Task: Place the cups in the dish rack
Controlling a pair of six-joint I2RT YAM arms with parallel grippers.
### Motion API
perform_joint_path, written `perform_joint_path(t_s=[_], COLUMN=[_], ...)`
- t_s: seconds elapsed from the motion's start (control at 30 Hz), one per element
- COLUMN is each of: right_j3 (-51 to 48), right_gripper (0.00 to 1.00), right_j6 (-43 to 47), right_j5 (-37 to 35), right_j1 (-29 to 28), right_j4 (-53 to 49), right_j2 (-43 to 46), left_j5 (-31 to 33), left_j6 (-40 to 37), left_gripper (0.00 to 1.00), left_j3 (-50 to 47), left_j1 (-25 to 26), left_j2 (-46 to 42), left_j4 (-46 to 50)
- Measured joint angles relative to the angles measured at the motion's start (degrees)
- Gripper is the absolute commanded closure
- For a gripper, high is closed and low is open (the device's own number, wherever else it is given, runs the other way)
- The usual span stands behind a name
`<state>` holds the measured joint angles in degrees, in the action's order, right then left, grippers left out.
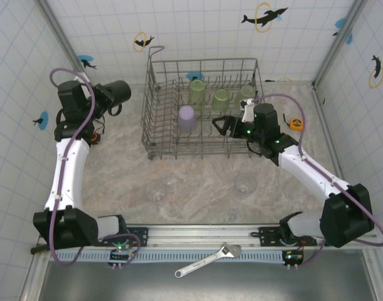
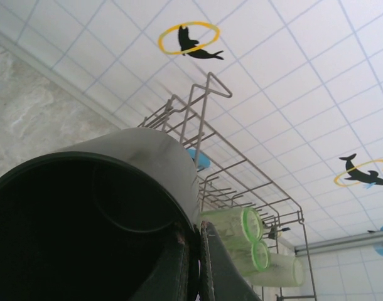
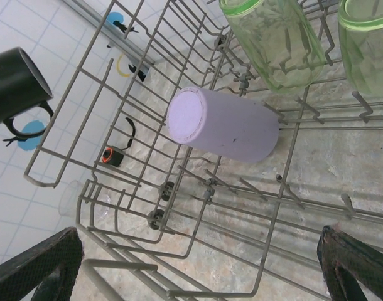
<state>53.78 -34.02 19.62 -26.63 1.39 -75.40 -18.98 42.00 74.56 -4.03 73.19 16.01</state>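
Grey wire dish rack: opaque lavender tumbler occupies left-middle, three translucent green tumblers line far row; near row free.

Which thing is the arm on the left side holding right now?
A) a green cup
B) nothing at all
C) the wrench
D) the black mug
D: the left gripper is shut on the black mug, held out to the left of the dish rack. The left wrist view shows the mug's wall pinched between the fingers.
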Motion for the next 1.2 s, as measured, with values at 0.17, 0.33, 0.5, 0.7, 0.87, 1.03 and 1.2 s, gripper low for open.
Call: perform_joint_path(t_s=[0.17, 0.33, 0.5, 0.7, 0.87, 1.03, 1.2], right_j3=[2.9, 7.7, 13.6, 17.4, 20.3, 20.8, 19.7], right_gripper=[0.01, 0.01, 0.01, 0.01, 0.01, 0.01, 0.01], right_j6=[-0.1, -0.8, -2.2, -7.3, -13.3, -18.3, -25.1], right_j5=[0.0, 0.0, -0.1, -0.7, -0.4, 0.2, 0.9], right_j1=[0.0, 0.0, 0.0, 0.3, 1.2, 1.6, 1.9], right_j4=[-0.4, -1.6, -1.8, -2.3, -2.7, -2.6, 2.7], right_j2=[-3.5, -7.0, -10.6, -13.0, -15.7, -16.2, -16.1], left_j5=[0.1, 0.1, 0.2, 1.6, 2.8, 3.9, 4.6], left_j6=[-0.3, -2.0, -4.3, -9.3, -14.3, -18.4, -21.8], left_gripper=[1.0, 1.0, 1.0, 1.0, 1.0, 1.0, 1.0], left_j3=[3.7, 6.8, 7.3, 7.9, 10.7, 13.3, 13.6], left_j1=[2.5, 7.2, 12.8, 19.8, 24.2, 26.1, 29.0], left_j2=[3.0, 6.3, 8.9, 10.3, 12.6, 15.0, 16.7], left_j4=[-2.8, -5.0, -6.3, -7.2, -7.5, -7.7, -9.4])
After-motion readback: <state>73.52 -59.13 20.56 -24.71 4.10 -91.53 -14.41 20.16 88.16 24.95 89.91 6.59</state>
